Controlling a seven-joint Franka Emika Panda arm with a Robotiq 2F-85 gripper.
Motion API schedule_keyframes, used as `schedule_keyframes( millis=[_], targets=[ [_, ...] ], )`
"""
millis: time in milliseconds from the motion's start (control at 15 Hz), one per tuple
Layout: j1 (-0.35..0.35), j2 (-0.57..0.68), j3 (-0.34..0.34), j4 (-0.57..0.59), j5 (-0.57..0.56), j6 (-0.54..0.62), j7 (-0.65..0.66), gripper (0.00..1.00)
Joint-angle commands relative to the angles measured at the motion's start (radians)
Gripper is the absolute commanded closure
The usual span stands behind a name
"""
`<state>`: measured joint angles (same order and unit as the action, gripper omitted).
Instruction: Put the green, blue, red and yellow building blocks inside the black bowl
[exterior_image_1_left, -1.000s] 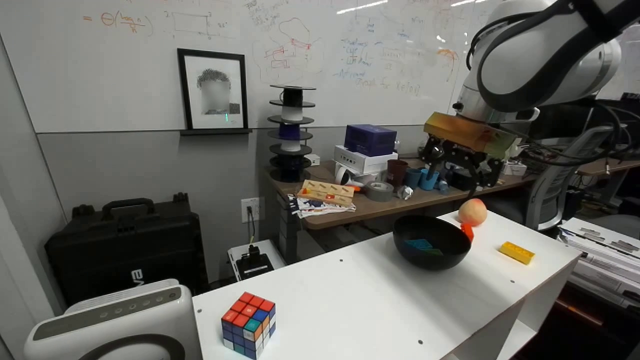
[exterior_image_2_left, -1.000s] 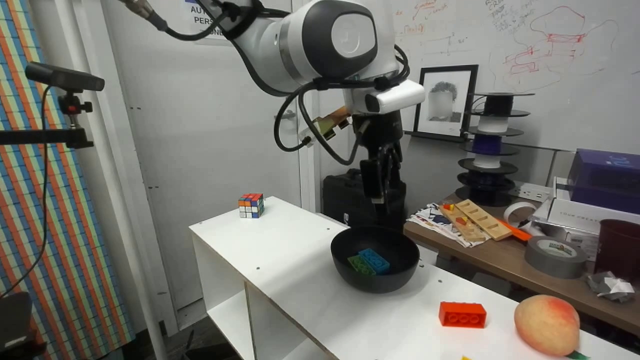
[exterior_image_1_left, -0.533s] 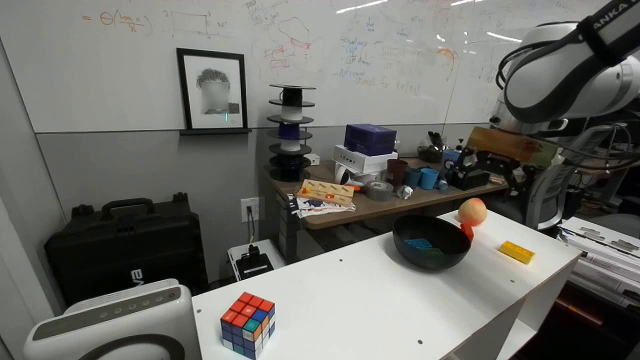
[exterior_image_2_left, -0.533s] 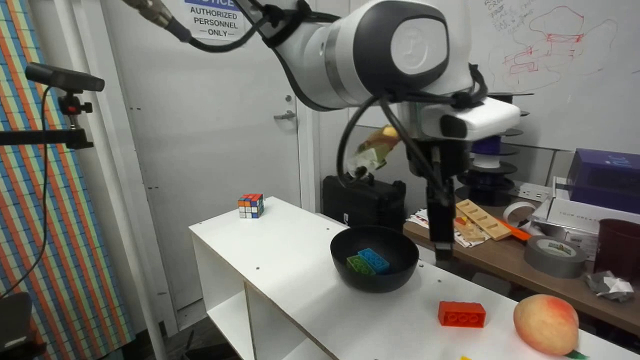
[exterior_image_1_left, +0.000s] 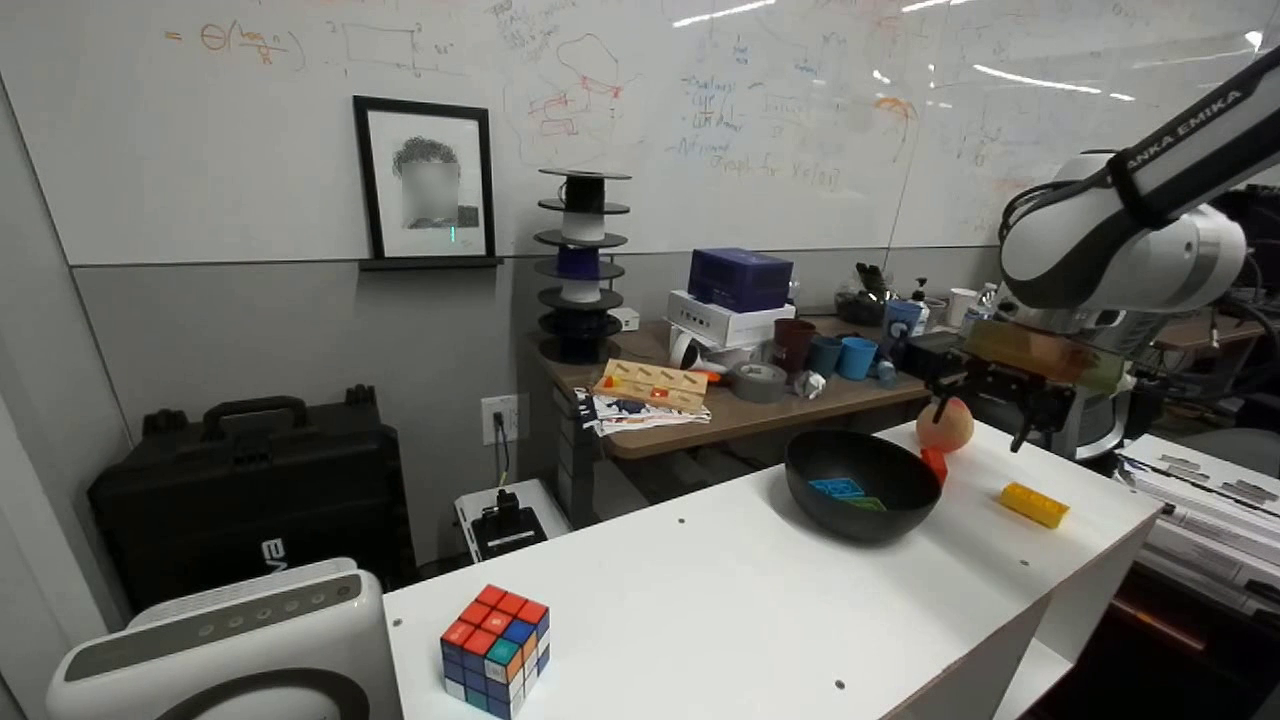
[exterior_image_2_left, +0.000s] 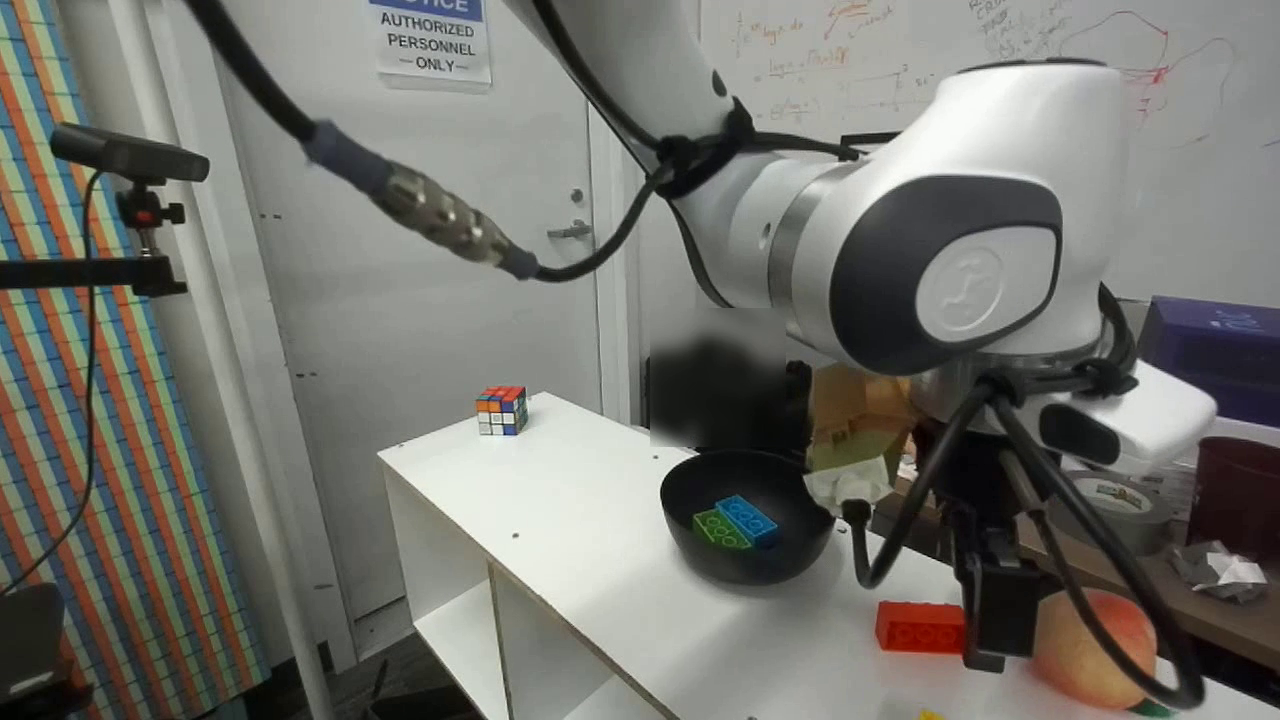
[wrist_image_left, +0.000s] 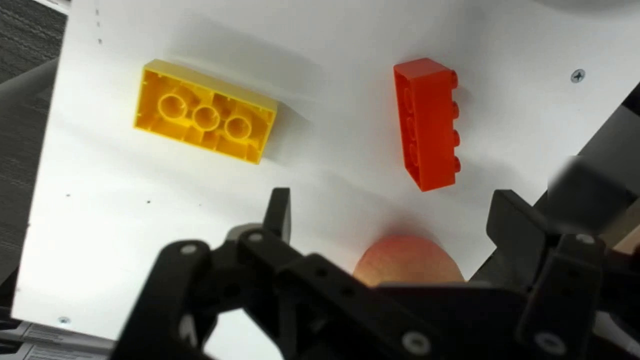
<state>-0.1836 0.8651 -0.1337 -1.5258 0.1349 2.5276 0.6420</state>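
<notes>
- On the white shelf (exterior_image_1_left: 690, 620): bowl (exterior_image_2_left: 755, 568), black, upright, seen in both exterior views.
- Inside the bowl: blue block (exterior_image_2_left: 747, 518) and green block (exterior_image_2_left: 721, 530), side by side, low in the hollow. Cannot tell whether they touch.
- Red block (wrist_image_left: 436, 135): outside the bowl, on the shelf, lying on a long side. Wrist view has its studs facing right, open underside left.
- Yellow block (wrist_image_left: 205, 114): also outside, on the shelf, upside down, three round tubes facing up. Well apart from red.
- Peach (wrist_image_left: 407, 262): on the shelf near one end of the red block, a gap between the two in the wrist view.
- Gripper (wrist_image_left: 390, 215): above the shelf, jaws wide apart. Peach shows partly between the fingers (wrist_image_left: 517, 230) in the wrist view; height over it cannot be told.
- Arm (exterior_image_2_left: 1000, 130), in an exterior view: bent over the shelf, a finger overlapping red block and peach from that angle. Contact cannot be told.
- Cube (exterior_image_1_left: 496, 650): multicoloured, on the shelf, well apart from bowl and blocks.
- Beyond the shelf: brown desk (exterior_image_1_left: 760, 416) bearing stacked reels (exterior_image_1_left: 580, 265) and a purple box (exterior_image_1_left: 742, 281); whiteboard (exterior_image_1_left: 250, 190) behind, marked with writing.
- Black case (exterior_image_1_left: 250, 500): against the wall, left of the desk as pictured.
</notes>
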Motion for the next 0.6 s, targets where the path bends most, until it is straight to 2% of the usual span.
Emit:
schedule_keyframes(
  millis=[0, 400, 467, 533],
  targets=[
    [-0.003, 0.116, 0.016, 0.173, 0.045, -0.066, -0.067, 0.0],
    [0.032, 0.22, 0.016, 0.351, 0.029, -0.203, -0.075, 0.0],
    [0.037, 0.24, 0.016, 0.384, 0.026, -0.234, -0.074, 0.25],
    [0.044, 0.245, 0.016, 0.401, 0.024, -0.264, -0.071, 0.27]
  ],
)
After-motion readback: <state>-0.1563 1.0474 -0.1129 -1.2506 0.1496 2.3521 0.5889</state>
